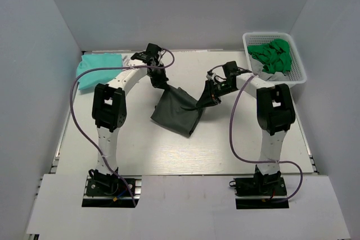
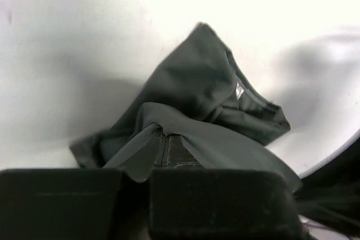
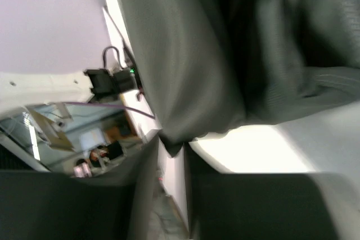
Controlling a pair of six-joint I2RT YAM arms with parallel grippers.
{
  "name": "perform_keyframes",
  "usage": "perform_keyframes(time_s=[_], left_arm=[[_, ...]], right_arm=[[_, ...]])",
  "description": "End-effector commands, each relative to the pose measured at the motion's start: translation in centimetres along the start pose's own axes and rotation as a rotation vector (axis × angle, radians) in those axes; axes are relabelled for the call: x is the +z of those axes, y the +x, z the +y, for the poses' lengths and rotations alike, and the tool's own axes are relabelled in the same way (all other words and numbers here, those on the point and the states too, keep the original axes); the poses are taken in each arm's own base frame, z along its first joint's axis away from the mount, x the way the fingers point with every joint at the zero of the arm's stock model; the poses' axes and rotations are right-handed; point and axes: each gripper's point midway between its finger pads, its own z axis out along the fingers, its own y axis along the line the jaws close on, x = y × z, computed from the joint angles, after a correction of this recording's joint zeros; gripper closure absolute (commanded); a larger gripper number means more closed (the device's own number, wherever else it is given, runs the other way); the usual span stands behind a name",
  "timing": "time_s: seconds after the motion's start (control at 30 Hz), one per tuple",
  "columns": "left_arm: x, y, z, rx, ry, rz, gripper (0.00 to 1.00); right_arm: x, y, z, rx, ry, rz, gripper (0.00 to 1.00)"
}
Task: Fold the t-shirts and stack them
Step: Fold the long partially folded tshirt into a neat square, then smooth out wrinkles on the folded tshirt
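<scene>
A dark grey-green t-shirt hangs between my two grippers above the middle of the table, its lower part resting on the surface. My left gripper is shut on the shirt's upper left corner; in the left wrist view the cloth bunches just past the fingertips. My right gripper is shut on the shirt's right edge; in the right wrist view the cloth hangs from the pinch. A light mint-teal t-shirt lies folded at the back left. Bright green t-shirts fill the basket.
A white mesh basket stands at the back right and also holds a pale grey cloth. White walls close in the left, back and right sides. Purple cables loop along both arms.
</scene>
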Motion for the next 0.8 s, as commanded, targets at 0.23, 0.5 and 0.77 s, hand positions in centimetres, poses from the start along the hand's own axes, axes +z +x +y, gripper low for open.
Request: perform_keyframes(time_s=[0.23,0.5,0.77], left_arm=[[-2.1,-5.9,-2.2,0.007,0.035,-0.14,0.0],[-4.3,-3.3,-2.8,0.048,0.063,-0.131,0.0],[-3.6,-0.2,-3.7,0.046,0.178,-0.068,0.0]], right_arm=[[-3.9,-7.3,0.1,-0.081,0.113,-0.112,0.1],[-6.9,-5.9,-1.4,-0.064,0.428,-0.22,0.1],[-2.5,-3.6,5.8,-0.191,0.135,-0.204,0.1]])
